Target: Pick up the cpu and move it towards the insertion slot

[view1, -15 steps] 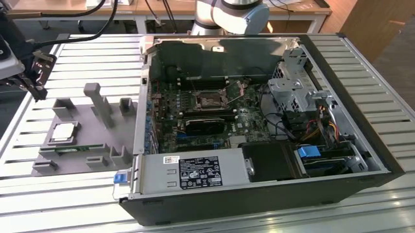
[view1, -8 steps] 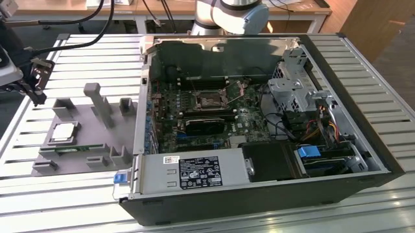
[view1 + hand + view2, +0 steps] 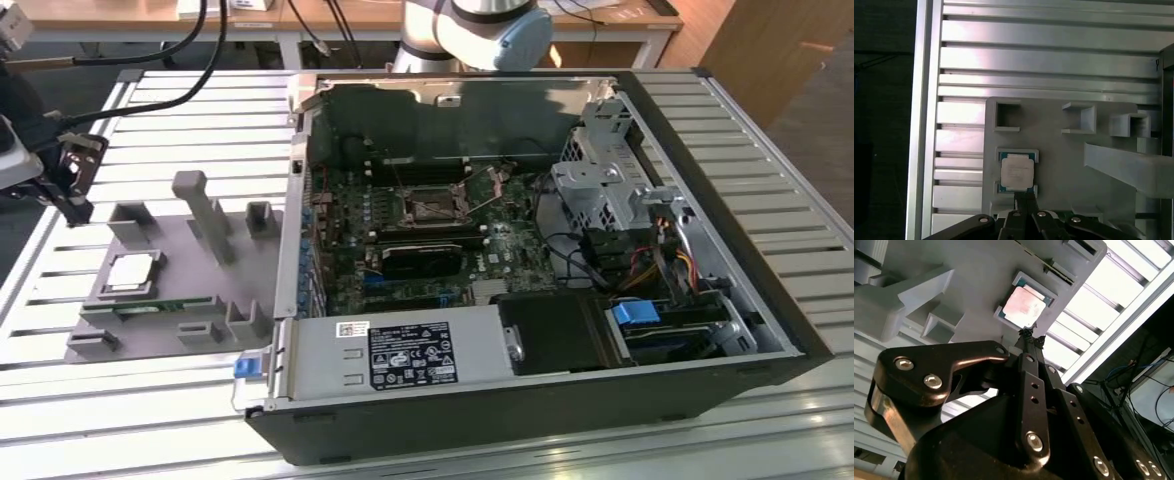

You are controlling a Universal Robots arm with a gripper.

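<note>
Our end effector (image 3: 1025,196), fingers pressed together on nothing, hangs just beside the cpu (image 3: 1017,172) lying in a recess of the grey tray (image 3: 1064,165). In the exterior view we see the insertion slot (image 3: 430,205), well apart.

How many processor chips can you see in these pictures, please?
1. The chip lies in a square recess of the grey holder, to the exterior view's left of the computer case. Another could hide inside it.
</note>
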